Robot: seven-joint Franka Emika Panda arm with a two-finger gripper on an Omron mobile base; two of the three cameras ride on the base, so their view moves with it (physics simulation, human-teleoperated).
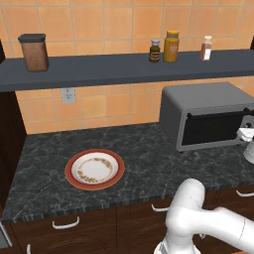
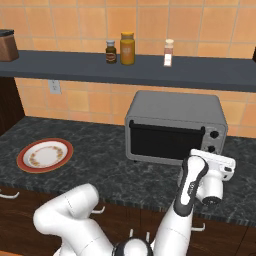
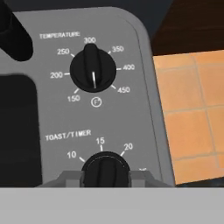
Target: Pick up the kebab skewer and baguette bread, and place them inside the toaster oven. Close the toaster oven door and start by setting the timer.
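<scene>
The grey toaster oven (image 1: 208,99) (image 2: 175,107) stands on the dark counter. Its dark glass toaster oven door (image 2: 165,142) (image 1: 213,130) is closed. My gripper (image 3: 105,176) is at the knob panel on the oven's right side. One grey finger sits on each side of the black toast/timer knob (image 3: 105,165), shut on it. Above it, the temperature knob (image 3: 92,70) points down, between 150 and 450. In the right base view my white hand (image 2: 215,170) presses up against the panel. The kebab skewer and baguette bread are out of view.
A red-rimmed plate (image 1: 94,168) (image 2: 45,154) lies bare on the counter left of the oven. The shelf (image 1: 124,67) above carries spice bottles (image 1: 171,47) and a brown canister (image 1: 33,52). An outlet (image 1: 68,94) is on the tiled wall.
</scene>
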